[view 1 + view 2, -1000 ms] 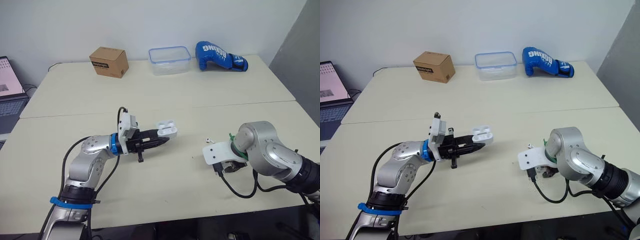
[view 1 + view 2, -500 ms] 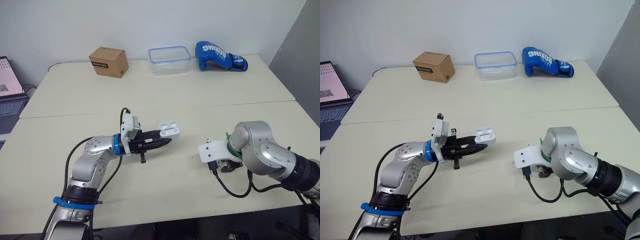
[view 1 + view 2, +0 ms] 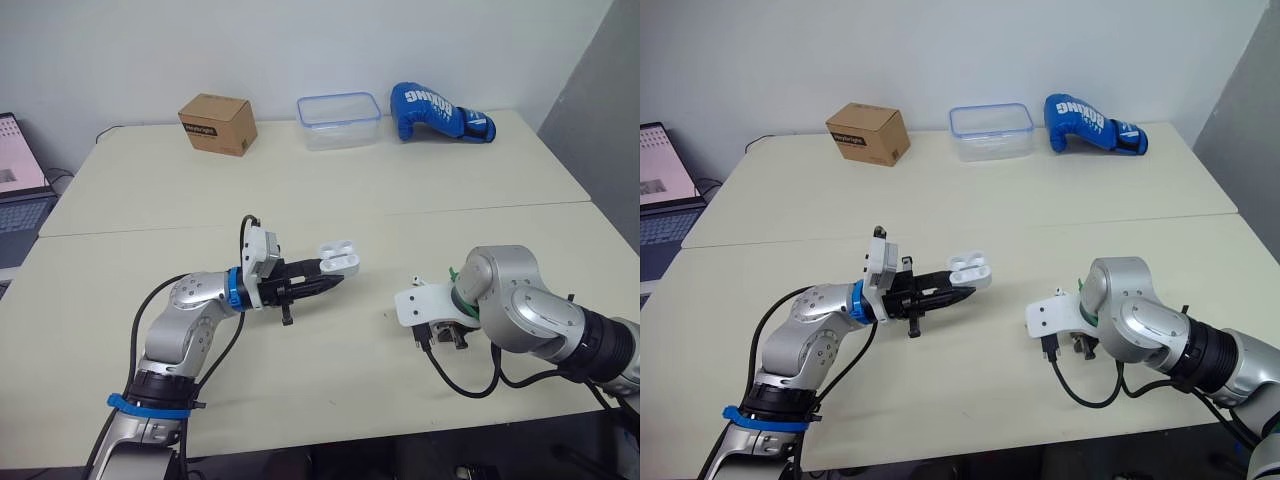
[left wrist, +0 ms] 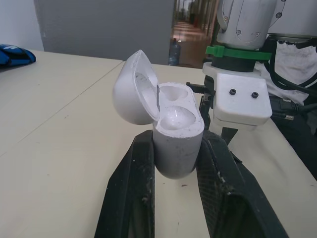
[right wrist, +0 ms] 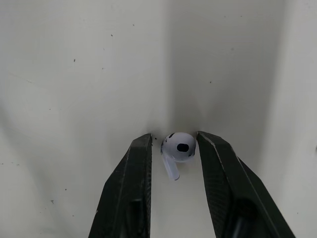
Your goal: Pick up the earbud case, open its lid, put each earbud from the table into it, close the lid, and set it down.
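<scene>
My left gripper [image 3: 325,280] is shut on the white earbud case [image 3: 338,258] and holds it a little above the table's middle. The case's lid [image 4: 132,89] is swung open, and both wells [image 4: 176,116] look bare. My right gripper [image 5: 173,136] points straight down at the table, right of the case. A white earbud [image 5: 179,146] lies between its fingertips. One finger is at the bud and a thin gap shows on the other side. A second small earbud [image 3: 411,278] lies on the table just beyond the right wrist's white mount [image 3: 420,303].
Along the far edge stand a cardboard box [image 3: 217,123], a clear plastic container [image 3: 338,120] and a blue boxing glove [image 3: 440,112]. A laptop [image 3: 15,190] sits off the table's left side. A black cable [image 3: 470,385] loops under the right wrist.
The right arm has shifted left toward the case with its wrist low over the table. The left gripper has carried the open case slightly right and holds steady.
</scene>
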Controlling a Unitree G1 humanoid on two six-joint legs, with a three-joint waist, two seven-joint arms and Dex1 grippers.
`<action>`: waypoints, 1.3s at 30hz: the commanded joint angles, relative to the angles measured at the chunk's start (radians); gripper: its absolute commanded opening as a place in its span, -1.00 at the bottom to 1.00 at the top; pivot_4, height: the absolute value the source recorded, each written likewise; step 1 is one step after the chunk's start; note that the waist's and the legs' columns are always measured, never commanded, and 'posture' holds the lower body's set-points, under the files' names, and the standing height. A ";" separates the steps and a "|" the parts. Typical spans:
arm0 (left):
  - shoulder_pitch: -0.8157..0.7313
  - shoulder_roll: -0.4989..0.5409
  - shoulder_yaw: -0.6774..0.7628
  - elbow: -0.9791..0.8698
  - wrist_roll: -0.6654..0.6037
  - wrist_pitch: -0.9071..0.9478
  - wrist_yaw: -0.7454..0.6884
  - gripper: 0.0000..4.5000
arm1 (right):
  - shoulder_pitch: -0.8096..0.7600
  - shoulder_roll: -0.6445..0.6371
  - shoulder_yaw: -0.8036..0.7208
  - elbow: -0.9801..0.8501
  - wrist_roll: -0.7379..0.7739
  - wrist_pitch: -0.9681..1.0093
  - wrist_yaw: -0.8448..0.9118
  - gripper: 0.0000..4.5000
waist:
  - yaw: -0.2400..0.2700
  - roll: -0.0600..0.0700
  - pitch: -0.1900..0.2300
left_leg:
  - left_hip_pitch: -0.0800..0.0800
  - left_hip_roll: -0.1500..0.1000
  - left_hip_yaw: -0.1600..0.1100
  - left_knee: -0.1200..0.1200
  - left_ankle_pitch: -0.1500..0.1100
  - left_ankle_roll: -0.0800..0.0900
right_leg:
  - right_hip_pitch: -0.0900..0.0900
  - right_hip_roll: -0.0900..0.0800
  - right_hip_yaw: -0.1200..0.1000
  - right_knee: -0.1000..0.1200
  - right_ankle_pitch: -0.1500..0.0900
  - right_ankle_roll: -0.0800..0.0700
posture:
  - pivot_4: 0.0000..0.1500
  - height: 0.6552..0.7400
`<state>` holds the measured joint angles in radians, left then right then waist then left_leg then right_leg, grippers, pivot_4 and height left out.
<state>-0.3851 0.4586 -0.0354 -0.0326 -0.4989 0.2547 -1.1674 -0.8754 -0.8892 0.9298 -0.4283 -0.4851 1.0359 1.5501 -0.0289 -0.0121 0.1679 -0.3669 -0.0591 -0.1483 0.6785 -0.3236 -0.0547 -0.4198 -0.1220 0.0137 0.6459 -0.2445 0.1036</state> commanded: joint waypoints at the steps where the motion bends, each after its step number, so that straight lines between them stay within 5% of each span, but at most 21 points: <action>1: -0.002 0.004 0.000 -0.020 -0.002 -0.010 0.001 -0.63 | -0.014 -0.009 0.006 -0.024 0.010 0.009 0.037 -0.36 | 0.000 0.000 0.000 | 0.000 0.000 0.000 0.000 0.000 0.000 | 0.000 0.000 0.000 0.000 0.000 0.000 | 1.00 0.78; 4: -0.004 0.003 0.000 -0.019 -0.001 -0.011 0.001 -0.63 | -0.012 -0.010 0.007 -0.028 0.010 0.011 0.036 -0.36 | 0.000 0.000 0.000 | 0.000 0.000 0.000 0.000 0.000 0.000 | 0.000 0.000 0.000 0.000 0.000 0.000 | 1.00 0.78; 9: -0.003 0.002 0.000 -0.019 0.000 -0.011 0.001 -0.63 | -0.007 -0.018 0.010 -0.041 0.010 0.009 0.036 -0.82 | 0.000 0.000 0.000 | 0.000 0.000 0.000 0.000 0.000 0.000 | 0.000 0.000 0.000 0.000 0.000 0.000 | 1.00 0.78; 19: 0.004 -0.006 0.002 -0.006 0.008 -0.025 0.004 -0.63 | -0.006 -0.040 -0.021 -0.051 0.019 0.002 0.027 -0.82 | 0.000 0.000 0.000 | 0.000 0.000 0.000 0.000 0.000 0.000 | 0.000 0.000 0.000 0.000 0.000 0.000 | 1.00 0.78; 26: -0.016 -0.006 0.033 0.074 -0.008 -0.038 -0.014 -0.63 | 0.086 0.016 -0.329 -0.085 0.204 0.109 -0.088 -0.82 | 0.002 0.000 0.000 | 0.000 0.000 0.000 0.000 0.000 0.000 | 0.000 0.000 0.000 0.000 0.000 0.000 | 1.00 0.78; 39: -0.105 0.011 0.042 0.244 0.011 -0.078 -0.096 -0.63 | 0.288 0.520 -0.962 -0.234 0.531 0.390 -0.479 -0.82 | 0.001 -0.001 -0.001 | 0.000 0.000 -0.002 0.000 0.000 0.000 | 0.000 0.000 -0.001 0.001 0.000 0.000 | 1.00 0.78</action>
<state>-0.4713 0.4688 -0.0027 0.2167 -0.4844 0.2039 -1.2500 -0.5873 -0.3913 0.0297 -0.6162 0.0172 1.4270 1.1243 -0.0277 -0.0126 0.1673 -0.3670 -0.0597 -0.1505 0.6783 -0.3235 -0.0548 -0.4200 -0.1220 0.0129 0.6472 -0.2443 0.1033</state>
